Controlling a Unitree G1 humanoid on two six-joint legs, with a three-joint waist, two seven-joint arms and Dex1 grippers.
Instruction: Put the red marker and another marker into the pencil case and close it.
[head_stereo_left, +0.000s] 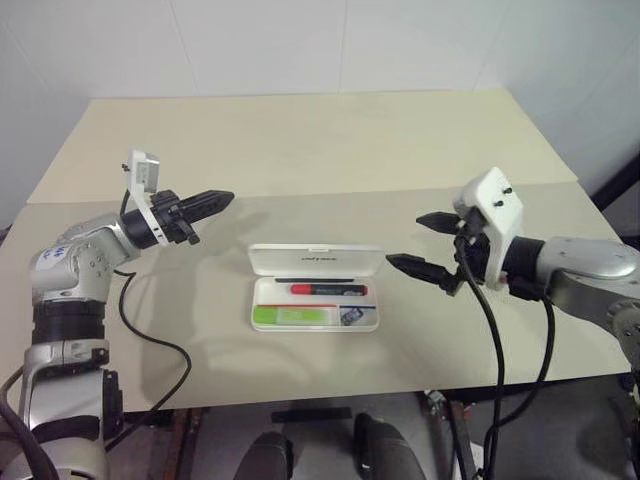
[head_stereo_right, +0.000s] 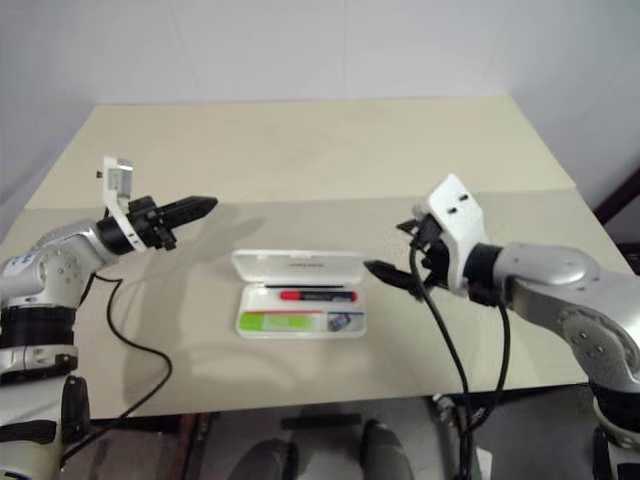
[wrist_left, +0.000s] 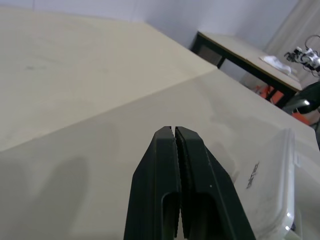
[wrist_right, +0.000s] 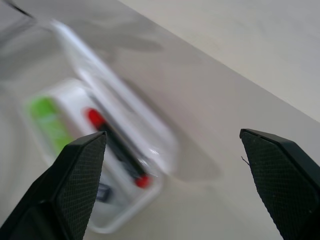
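the left gripper (head_stereo_left: 222, 200) is held up in the air, off to the left of the pencil case (head_stereo_left: 316, 289) and a bit behind it. its two black fingers are pressed tight together and nothing is held in them. it is likely kept there so the lid can be pushed down next. the pencil case is seen lying open in the middle of the table (head_stereo_left: 300, 150), with its lid tilted up at the back. the lime-green highlighter (head_stereo_left: 291, 316) and the red marker (head_stereo_left: 328, 290) are already placed inside, so only the closing seems left to do. the right gripper (head_stereo_left: 425, 245) is held just to the right of the case, its fingers spread wide apart, and nothing is touched by it.
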